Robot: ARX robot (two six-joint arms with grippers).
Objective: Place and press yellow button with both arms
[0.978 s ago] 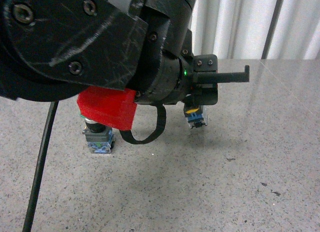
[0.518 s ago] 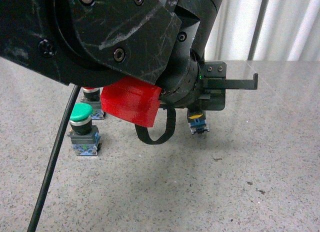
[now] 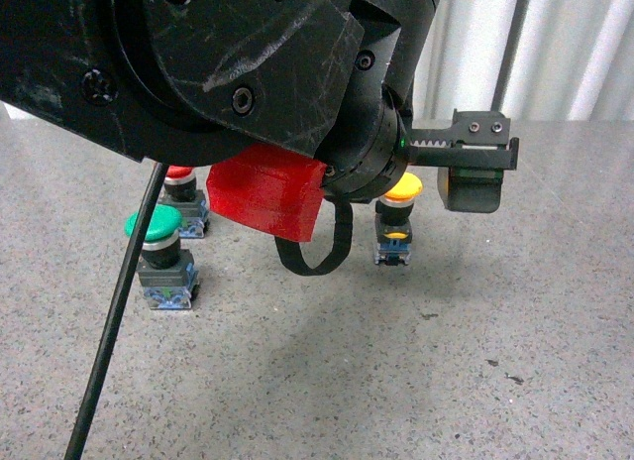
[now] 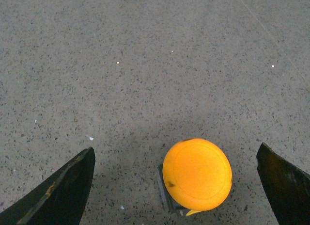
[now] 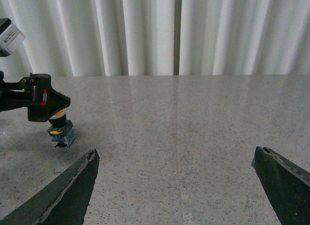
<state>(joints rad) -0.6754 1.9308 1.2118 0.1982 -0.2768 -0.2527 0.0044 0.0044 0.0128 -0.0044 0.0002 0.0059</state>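
Note:
The yellow button (image 3: 398, 217) stands upright on the speckled grey table (image 3: 446, 361), its yellow cap up and blue base down. My left arm (image 3: 228, 73), black with a red block (image 3: 267, 197) and a green light, fills the front view. Its gripper (image 4: 175, 150) hangs open just above the button (image 4: 197, 174), fingers apart on either side and not touching it. In the right wrist view the left gripper (image 5: 36, 96) sits over the button (image 5: 60, 130) at the far left. My right gripper (image 5: 175, 151) is open and empty over bare table, well away from the button.
A green-capped button (image 3: 158, 252) and behind it a red-capped button (image 3: 183, 197) stand at the left of the table. A black cable (image 3: 119, 311) hangs down in front. White curtains (image 5: 174, 31) hang behind the table's far edge.
The left gripper has turned and opened wider above the yellow button. The button's cap, hidden under the gripper before, now shows, and the button stands free on the table.

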